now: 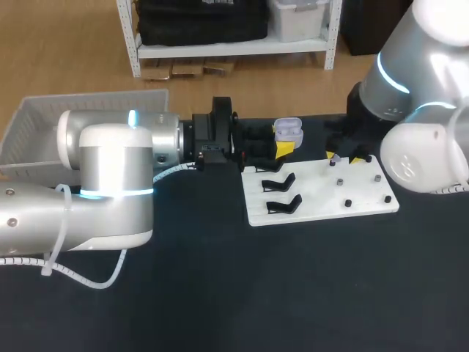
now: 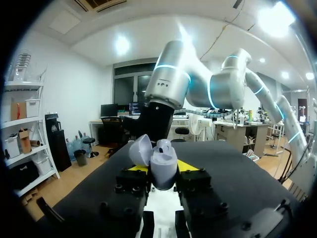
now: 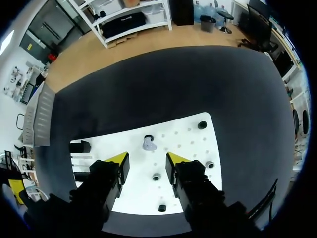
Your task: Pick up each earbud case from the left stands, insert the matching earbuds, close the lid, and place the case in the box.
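Table [image 1: 220, 293]: black matte cloth, flat, soft-looking. Box [image 1: 29, 125]: pale grey plastic basket with ribbed, slotted walls at the table's far left corner; no case shows inside it. White smooth rectangular board [image 1: 315, 198] sits mid-table. Its left half carries three black angled plastic stands [image 1: 281, 204], all bare. Left tool [image 2: 163, 171]: yellow-tipped fingers clamped on a lavender rounded earbud case [image 1: 288, 130] of glossy hard plastic, lid hinged open, held above the board's far left corner. Whether earbuds sit inside, cannot tell. Right tool [image 3: 147, 159]: fingers spread, nothing held, hovering over the board's right half, directly above a small lavender earbud [image 3: 148, 144] lying there. Small black round pegs [image 3: 202, 125] dot that half. Judgement: early to middle of the task, with one case lifted and opened. Inserting the earbuds, closing the lid and boxing the case remain.
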Robot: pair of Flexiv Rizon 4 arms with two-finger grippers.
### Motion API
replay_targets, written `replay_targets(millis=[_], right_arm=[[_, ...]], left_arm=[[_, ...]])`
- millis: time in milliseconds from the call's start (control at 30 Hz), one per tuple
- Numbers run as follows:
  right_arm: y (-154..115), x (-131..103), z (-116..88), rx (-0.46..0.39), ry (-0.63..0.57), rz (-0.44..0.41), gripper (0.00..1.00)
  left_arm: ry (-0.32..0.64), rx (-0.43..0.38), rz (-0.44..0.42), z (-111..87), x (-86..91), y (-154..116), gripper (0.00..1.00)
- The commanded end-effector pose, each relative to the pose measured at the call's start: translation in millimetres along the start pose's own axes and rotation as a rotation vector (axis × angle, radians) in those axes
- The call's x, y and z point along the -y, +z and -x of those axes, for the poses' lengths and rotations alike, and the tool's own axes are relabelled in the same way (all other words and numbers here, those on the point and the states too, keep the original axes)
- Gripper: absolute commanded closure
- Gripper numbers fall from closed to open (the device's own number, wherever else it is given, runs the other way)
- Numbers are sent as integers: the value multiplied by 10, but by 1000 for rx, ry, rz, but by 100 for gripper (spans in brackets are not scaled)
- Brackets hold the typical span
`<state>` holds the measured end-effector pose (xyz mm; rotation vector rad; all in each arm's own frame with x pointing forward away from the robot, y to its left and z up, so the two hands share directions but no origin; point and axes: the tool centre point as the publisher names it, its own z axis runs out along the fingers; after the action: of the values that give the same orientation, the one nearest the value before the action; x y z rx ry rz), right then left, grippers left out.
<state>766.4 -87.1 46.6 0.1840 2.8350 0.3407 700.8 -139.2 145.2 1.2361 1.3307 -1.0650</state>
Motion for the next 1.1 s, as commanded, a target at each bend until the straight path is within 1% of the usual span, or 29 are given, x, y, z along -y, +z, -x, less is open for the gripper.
replay_targets(millis=[33,200,1100], right_arm=[[35,-2,47,-18,16,9,55],[57,-17,79,-37,46,27,57],[241,18,61,-70,70,17,59]], left_arm=[[5,9,8,-22,12,7,100],[5,9,8,-22,12,7,100],[5,9,8,-22,12,7,100]])
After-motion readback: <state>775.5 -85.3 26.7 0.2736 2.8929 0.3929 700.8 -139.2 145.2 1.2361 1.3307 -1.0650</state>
